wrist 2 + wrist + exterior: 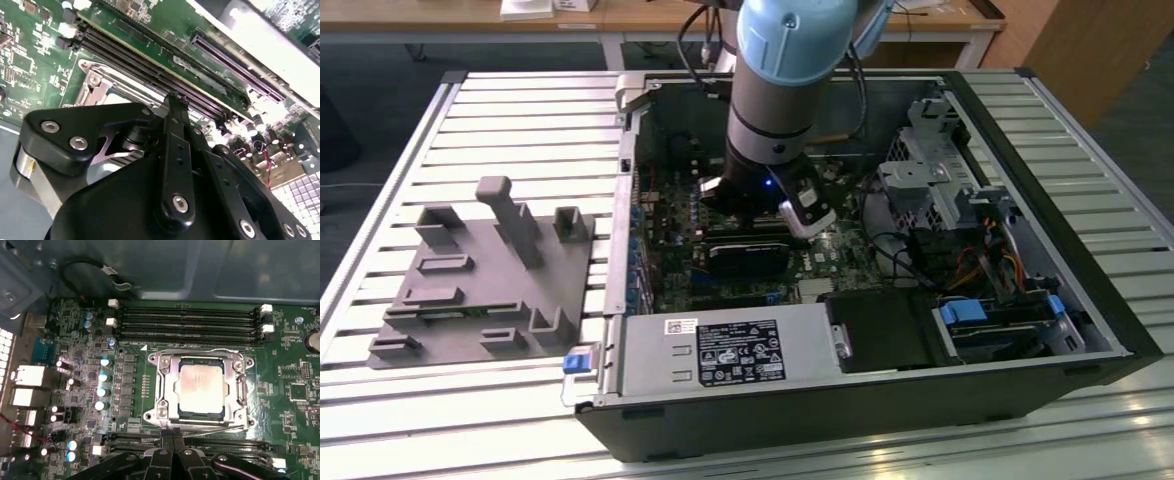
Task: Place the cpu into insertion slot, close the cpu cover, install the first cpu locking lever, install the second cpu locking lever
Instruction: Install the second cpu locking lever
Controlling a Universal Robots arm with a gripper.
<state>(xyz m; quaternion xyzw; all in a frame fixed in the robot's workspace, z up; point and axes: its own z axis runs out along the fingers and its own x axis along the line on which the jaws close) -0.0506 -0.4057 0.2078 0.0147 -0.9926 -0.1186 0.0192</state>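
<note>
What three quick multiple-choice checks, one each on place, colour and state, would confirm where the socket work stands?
1. Where is the cpu?
A. On the grey fixture
B. In the insertion slot
C. Between the fingers

2. What colour is the motherboard?
A. Green
B. Red
C. Blue

3. How does the cpu cover stand?
A. Raised upright
B. Removed
C. Down flat around the cpu

Answers: 1 B, its pale face sits inside the socket. 2 A, the board is green in both wrist views. 3 C, the silvery frame lies flat, and the gripper is at the socket's edge.
</note>
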